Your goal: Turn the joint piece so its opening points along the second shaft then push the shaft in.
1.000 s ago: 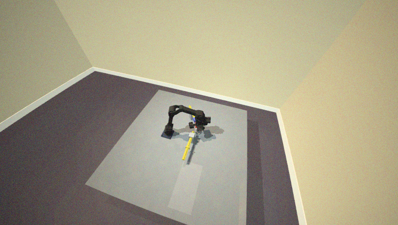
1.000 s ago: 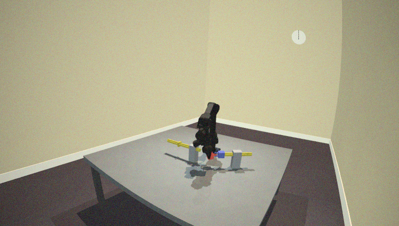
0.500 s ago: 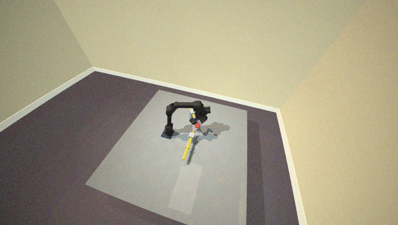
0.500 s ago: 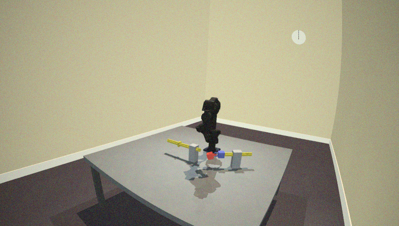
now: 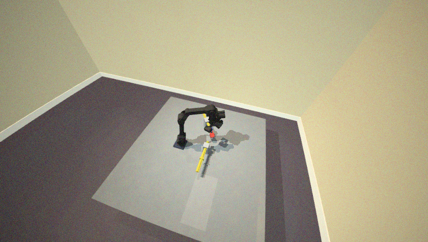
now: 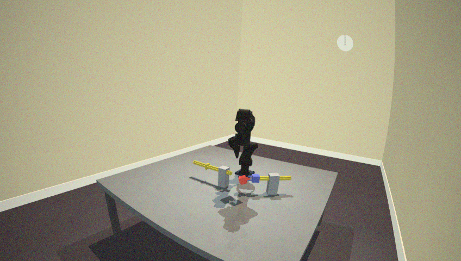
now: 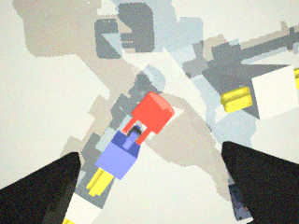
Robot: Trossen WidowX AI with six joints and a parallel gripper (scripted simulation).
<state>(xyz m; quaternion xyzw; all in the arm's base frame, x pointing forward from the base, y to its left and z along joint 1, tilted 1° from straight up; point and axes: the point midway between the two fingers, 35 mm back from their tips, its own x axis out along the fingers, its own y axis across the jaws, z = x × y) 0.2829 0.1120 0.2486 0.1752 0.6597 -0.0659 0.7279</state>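
Note:
My gripper (image 7: 151,154) is open and empty, above the joint. The red joint piece (image 5: 212,134) (image 6: 242,179) (image 7: 154,113) is hinged to a blue piece (image 6: 255,178) (image 7: 117,156) on the first yellow shaft (image 6: 284,178) (image 7: 99,181), held by a pale block (image 6: 273,186) (image 7: 84,210). In the wrist view its far face points up and right, not straight at the second shaft. The second yellow shaft (image 5: 198,166) (image 6: 198,164) (image 7: 237,99) passes through the other block (image 5: 206,144) (image 6: 223,178) (image 7: 277,92). A gap separates its near end from the red piece. The opening's inside is hidden.
The arm's base (image 5: 180,144) stands on the grey table (image 5: 144,179) (image 6: 161,200), behind the joint in the exterior view. The second shaft has a small collar (image 6: 206,166) on its outer part. Shadows of the arm and shafts lie across the table.

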